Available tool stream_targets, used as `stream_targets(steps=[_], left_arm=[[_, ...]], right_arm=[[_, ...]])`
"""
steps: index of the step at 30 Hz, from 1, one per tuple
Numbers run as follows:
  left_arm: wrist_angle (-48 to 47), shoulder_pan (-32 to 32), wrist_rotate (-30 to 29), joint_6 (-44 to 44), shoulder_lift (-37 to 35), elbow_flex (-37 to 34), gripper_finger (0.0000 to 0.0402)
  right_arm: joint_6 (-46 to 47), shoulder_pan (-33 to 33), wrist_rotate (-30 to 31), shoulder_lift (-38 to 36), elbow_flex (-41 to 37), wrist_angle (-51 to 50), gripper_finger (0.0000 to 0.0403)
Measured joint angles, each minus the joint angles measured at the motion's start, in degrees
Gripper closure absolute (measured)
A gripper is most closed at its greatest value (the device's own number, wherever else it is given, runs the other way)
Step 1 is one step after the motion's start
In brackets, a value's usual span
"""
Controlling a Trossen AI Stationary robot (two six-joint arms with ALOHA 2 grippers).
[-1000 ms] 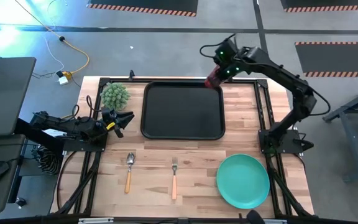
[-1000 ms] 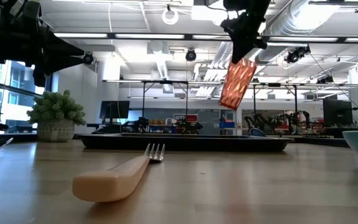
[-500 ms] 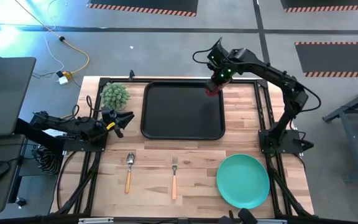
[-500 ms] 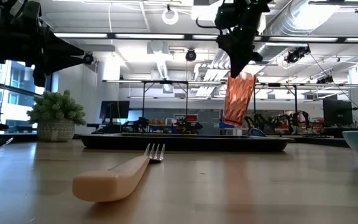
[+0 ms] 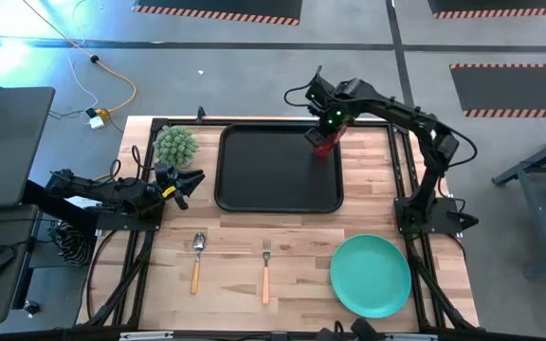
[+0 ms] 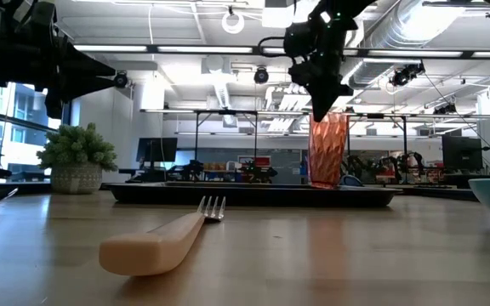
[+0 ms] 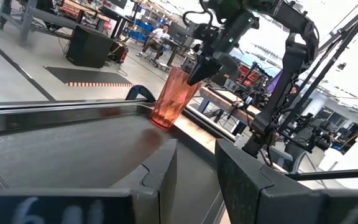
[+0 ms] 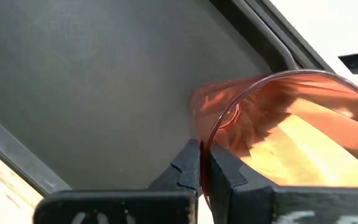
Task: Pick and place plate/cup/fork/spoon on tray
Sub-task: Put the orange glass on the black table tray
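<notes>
The red cup [image 5: 323, 144] stands upright over the far right corner of the black tray [image 5: 254, 170], and my right gripper [image 6: 321, 109] is shut on its rim. The cup's base [image 7: 160, 123] is at the tray floor; I cannot tell whether it touches. The teal plate [image 5: 371, 276] lies at the near right of the table. The fork [image 5: 265, 271] and the spoon [image 5: 197, 261] lie flat near the front edge. My left gripper [image 5: 193, 182] waits open just left of the tray, touching nothing. My right gripper pinches the cup's rim [image 8: 205, 140] between its two fingers, one finger inside the cup and one outside. The fingers come from above, pointing down. The cup hangs upright below them over the tray's far right corner.
A spiky green ball plant [image 5: 175, 145] in a pot stands at the table's far left, beside the tray's far left corner. The tray's raised rim [image 7: 73, 107] runs around its bare floor. Bare wood lies between the tray and the cutlery.
My right gripper has moved toward the table's left and gone down with the cup. The cup was tilted and high above the tray's far right corner; it now stands upright, low over the tray floor.
</notes>
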Motion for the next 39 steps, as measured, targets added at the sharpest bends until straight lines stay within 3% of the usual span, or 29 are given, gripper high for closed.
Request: stream_targets(steps=[13,21,39], left_arm=[[-0.01,0.01,0.01,0.56,0.01,0.00,0.0303],[-0.01,0.01,0.02,0.55,0.02,0.00,0.0303],[0.00,0.00,0.04,0.57,0.02,0.00,0.0303]], right_arm=[[-2.58,3.44,6.29,3.16,0.00,0.85,0.0402],[-3.10,4.26,6.64,3.22,0.00,1.06,0.0402],[-4.74,4.26,6.02,3.22,0.00,1.06,0.0333]])
